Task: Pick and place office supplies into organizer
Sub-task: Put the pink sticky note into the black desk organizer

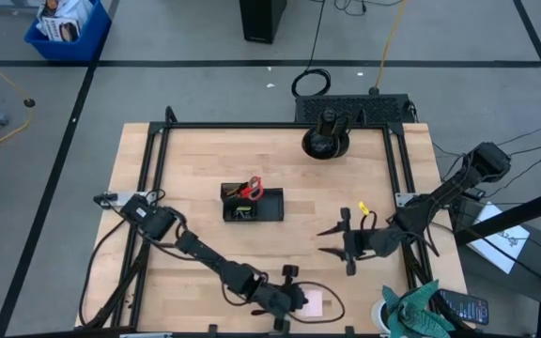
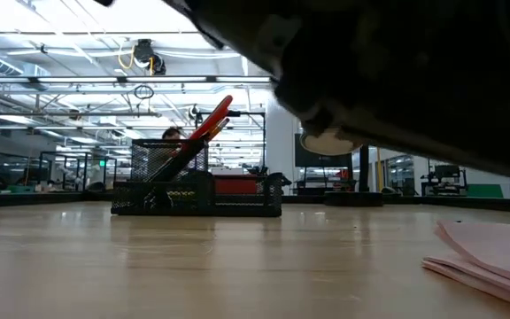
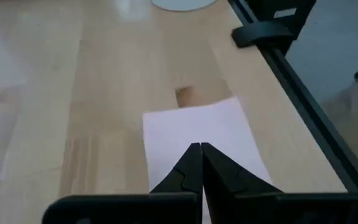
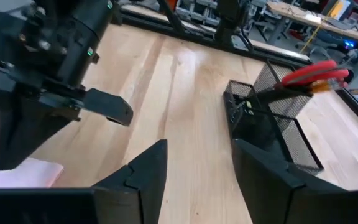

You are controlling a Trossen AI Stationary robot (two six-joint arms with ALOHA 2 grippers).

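Hovering over the pink pad [image 3: 197, 134] at the counter's [image 1: 205, 160] near edge, the left end effector [image 3: 201, 163] has its fingers pressed together. Light and thin, the pad probably needs an edge pinch. The organizer [image 1: 252, 203], mid-counter, holds red scissors [image 1: 252, 187] and pens. The right end effector [image 4: 197, 165] waits beside, fingers apart.

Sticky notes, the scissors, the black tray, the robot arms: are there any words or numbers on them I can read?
None can be read.
Pink sticky-note pad: blank, no writing shows.
Red-handled scissors and the organizer: no label shows.
Left gripper, shut above the pad: no markings show.
Right gripper, open: no markings show.
Papers in the blue bin on the floor: printed, but too small to read.
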